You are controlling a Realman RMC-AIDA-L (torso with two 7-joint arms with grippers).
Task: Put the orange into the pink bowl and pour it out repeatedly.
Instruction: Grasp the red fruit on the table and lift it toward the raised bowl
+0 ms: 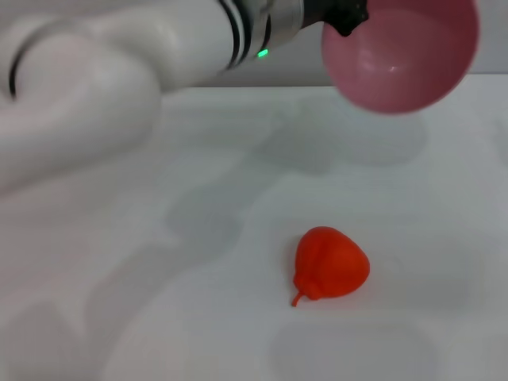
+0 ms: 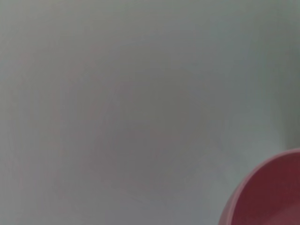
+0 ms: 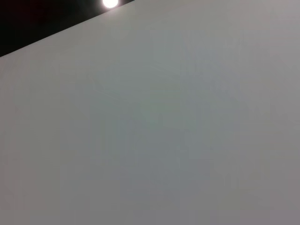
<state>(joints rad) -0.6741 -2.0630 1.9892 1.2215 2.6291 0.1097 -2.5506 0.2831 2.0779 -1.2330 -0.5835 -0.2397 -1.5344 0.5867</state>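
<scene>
The orange (image 1: 329, 266) lies on the white table, in the middle toward the near side, with its short stem pointing toward the near left. My left arm reaches across the top of the head view. Its gripper (image 1: 347, 17) is shut on the rim of the pink bowl (image 1: 401, 51). The bowl hangs in the air above the far side of the table, tipped on its side with the opening facing me, and nothing is inside it. A part of the pink bowl (image 2: 269, 194) also shows in a corner of the left wrist view. My right gripper is out of view.
The white table (image 1: 159, 317) spreads all around the orange, and its far edge (image 1: 238, 87) runs behind the bowl. The right wrist view holds only a plain grey surface with a dark strip and a lamp (image 3: 109, 3) beyond its edge.
</scene>
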